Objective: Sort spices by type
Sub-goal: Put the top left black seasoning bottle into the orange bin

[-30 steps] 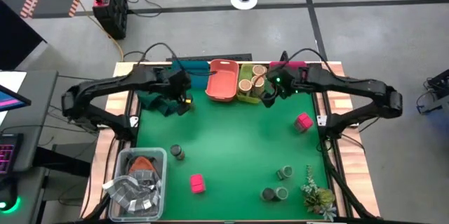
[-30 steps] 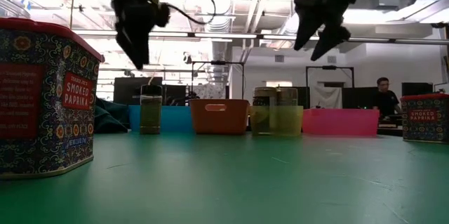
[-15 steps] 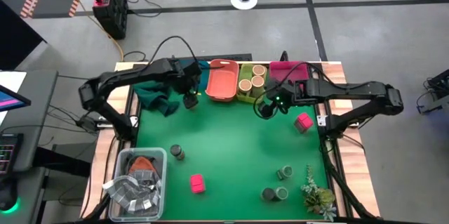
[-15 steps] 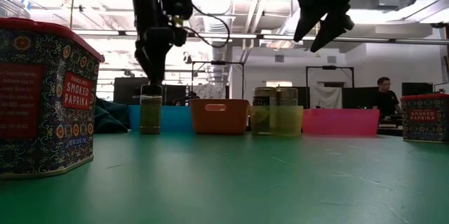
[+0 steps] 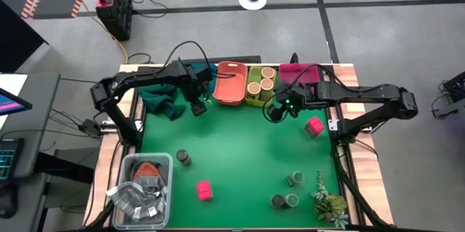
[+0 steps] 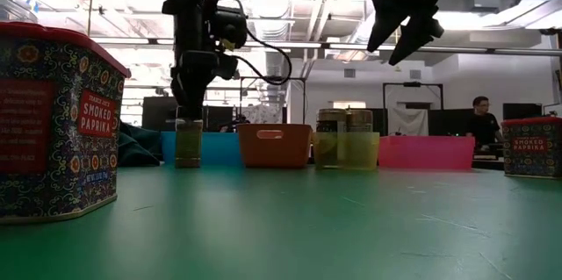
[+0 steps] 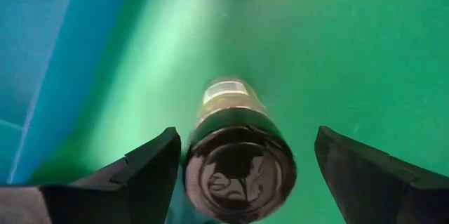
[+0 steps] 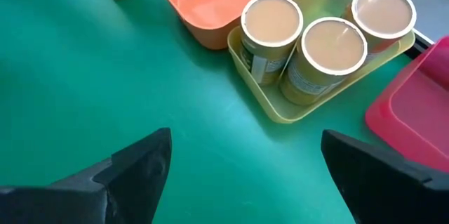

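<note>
A dark-lidded spice jar (image 7: 238,175) stands upright on the green mat in front of the blue tray (image 6: 219,147). My left gripper (image 5: 197,107) points down over it, open, one finger on either side of the lid; I see no touch. My right gripper (image 5: 275,110) hangs open above the mat beside the yellow tray (image 8: 280,112), which holds three tan-topped cylinders (image 8: 331,45). On the mat lie another dark-lidded jar (image 5: 183,158), two pink boxes (image 5: 204,189) (image 5: 314,126) and three green-topped jars (image 5: 293,180).
An orange tray (image 5: 229,85) and a pink tray (image 5: 298,72) stand along the far edge. A teal cloth (image 5: 163,102) lies at the far left, a clear tub of packets (image 5: 142,185) at the near left, a plant sprig (image 5: 328,201) at the near right.
My left gripper has come down and toward the table's right and near side, from above the teal cloth to just over the dark-lidded jar, staying open. My right gripper moved a little from the yellow tray toward the near edge, then kept still.
</note>
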